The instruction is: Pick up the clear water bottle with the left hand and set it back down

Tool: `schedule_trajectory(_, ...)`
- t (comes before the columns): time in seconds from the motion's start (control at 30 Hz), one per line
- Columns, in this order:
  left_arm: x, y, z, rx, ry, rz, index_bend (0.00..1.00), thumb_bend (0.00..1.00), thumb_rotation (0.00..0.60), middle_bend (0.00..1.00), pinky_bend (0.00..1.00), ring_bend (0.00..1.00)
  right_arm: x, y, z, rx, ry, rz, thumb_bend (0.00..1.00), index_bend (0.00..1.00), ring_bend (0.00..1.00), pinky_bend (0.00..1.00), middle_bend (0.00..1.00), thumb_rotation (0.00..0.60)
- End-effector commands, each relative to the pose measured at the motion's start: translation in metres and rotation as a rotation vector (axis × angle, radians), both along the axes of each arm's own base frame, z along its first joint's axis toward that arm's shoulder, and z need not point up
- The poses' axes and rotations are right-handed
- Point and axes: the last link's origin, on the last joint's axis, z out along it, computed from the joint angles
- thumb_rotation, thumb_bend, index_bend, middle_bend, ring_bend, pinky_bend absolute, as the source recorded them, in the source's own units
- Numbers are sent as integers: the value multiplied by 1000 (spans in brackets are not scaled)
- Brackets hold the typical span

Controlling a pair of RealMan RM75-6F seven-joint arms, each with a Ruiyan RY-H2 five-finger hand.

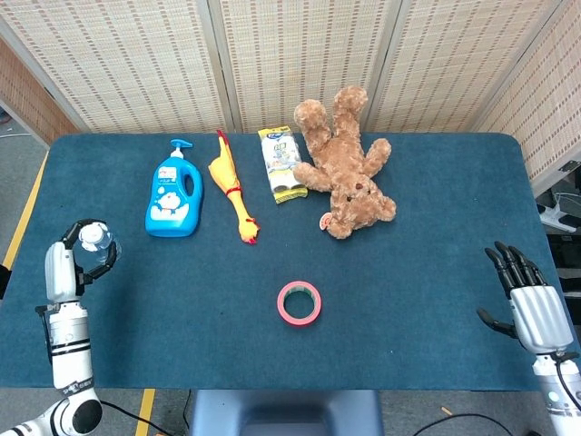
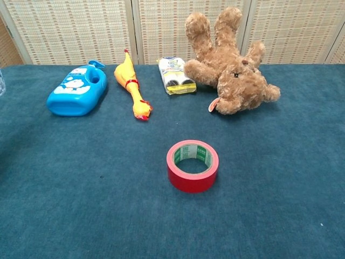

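The clear water bottle (image 1: 94, 240), seen from above with its white cap, stands at the table's left edge. My left hand (image 1: 74, 259) is wrapped around it, dark fingers (image 1: 102, 263) curling round its body. Whether the bottle rests on the table or is lifted I cannot tell. In the chest view only a sliver of the bottle (image 2: 1, 82) shows at the left border, and neither hand appears. My right hand (image 1: 528, 304) hovers at the table's right front edge, fingers apart, holding nothing.
A blue soap bottle (image 1: 174, 195) lies right of the left hand. Further along are a yellow rubber chicken (image 1: 232, 189), a snack packet (image 1: 284, 163) and a brown teddy bear (image 1: 347, 168). A red tape roll (image 1: 299, 302) sits near the front middle of the blue table (image 1: 408, 309).
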Motion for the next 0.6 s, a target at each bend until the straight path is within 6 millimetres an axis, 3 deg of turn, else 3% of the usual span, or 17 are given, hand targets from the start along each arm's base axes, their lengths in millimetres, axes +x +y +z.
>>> schedule_trajectory(0.03, -11, -7, -21, -74, -18, 43, 670, 525, 600, 665, 403, 544, 0, 0, 0, 2, 2, -2, 101, 0, 0, 167, 0, 600)
schedule_trajectory(0.17, -21, -15, -47, -149, -32, 84, 670, 524, 600, 665, 404, 544, 0, 0, -1, 3, 3, -2, 102, 0, 0, 167, 0, 600)
schedule_trajectory(0.27, -21, -16, -53, -153, -38, 76, 670, 525, 600, 665, 404, 544, 0, 0, 0, 3, 2, -5, 102, 0, 0, 167, 0, 600)
schedule_trajectory(0.47, -3, -8, -28, -27, -49, -10, 670, 526, 600, 665, 404, 545, 0, 0, 0, 3, 0, -1, 102, 0, 0, 167, 0, 600)
schedule_trajectory(0.6, 5, -14, -16, 24, -42, -43, 670, 525, 600, 664, 404, 545, 0, 1, 0, 6, 1, 1, 102, 0, 0, 168, 0, 600)
